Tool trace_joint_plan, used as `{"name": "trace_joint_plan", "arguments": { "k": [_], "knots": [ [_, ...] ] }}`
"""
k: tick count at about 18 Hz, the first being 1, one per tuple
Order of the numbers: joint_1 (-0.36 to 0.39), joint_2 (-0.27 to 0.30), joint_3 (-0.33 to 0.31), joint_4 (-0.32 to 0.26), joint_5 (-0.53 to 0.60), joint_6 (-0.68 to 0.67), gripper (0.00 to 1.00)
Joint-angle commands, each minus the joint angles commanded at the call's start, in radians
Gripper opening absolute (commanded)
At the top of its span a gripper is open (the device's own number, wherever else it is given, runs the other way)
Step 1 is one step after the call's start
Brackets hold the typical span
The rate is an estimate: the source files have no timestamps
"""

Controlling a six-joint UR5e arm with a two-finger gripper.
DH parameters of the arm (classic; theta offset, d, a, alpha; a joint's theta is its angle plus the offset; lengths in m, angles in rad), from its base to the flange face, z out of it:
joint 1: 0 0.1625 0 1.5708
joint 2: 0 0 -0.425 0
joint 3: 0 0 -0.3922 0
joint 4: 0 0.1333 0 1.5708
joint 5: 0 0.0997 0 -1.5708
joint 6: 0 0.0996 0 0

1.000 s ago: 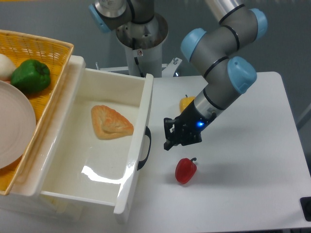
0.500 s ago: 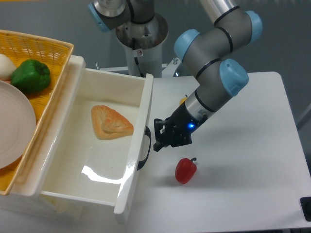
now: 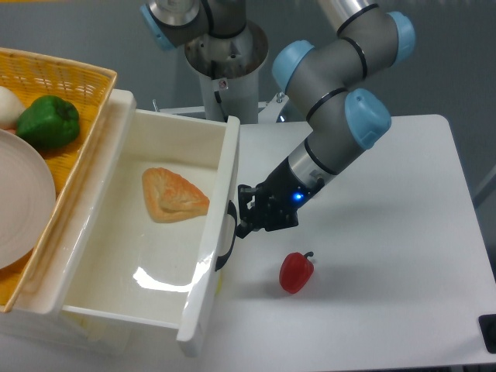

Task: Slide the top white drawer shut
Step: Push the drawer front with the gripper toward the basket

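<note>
The top white drawer (image 3: 211,256) stands pulled out toward the right, a glossy cream tray with a thick front panel and a black curved handle (image 3: 226,239). A tan pastry (image 3: 173,195) lies inside it. My gripper (image 3: 242,217) is pressed against the front panel just above the handle. Its black fingers look close together with nothing held.
A yellow wicker basket (image 3: 74,77) on top of the cabinet at left holds a green pepper (image 3: 48,122) and a white plate (image 3: 23,198). A red pepper (image 3: 296,271) lies on the white table right of the drawer. The arm's base column (image 3: 225,70) stands behind.
My gripper has travelled left across the table and reached the drawer front. The front panel has shifted slightly left, and the pastry moved with it.
</note>
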Motion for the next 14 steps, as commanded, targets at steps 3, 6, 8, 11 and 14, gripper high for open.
{"name": "trace_joint_plan", "arguments": {
  "k": [3,6,8,11,14],
  "knots": [
    [-0.009,0.002,0.000,0.000,0.000,-0.011,0.02],
    [-0.015,0.008,0.000,0.000,0.000,-0.018,0.02],
    [-0.026,0.008,0.000,0.000,0.000,-0.028,0.02],
    [-0.034,0.021,-0.002,-0.002,0.000,-0.034,0.02],
    [-0.052,0.028,-0.003,-0.003,0.000,-0.052,0.03]
  ]
}}
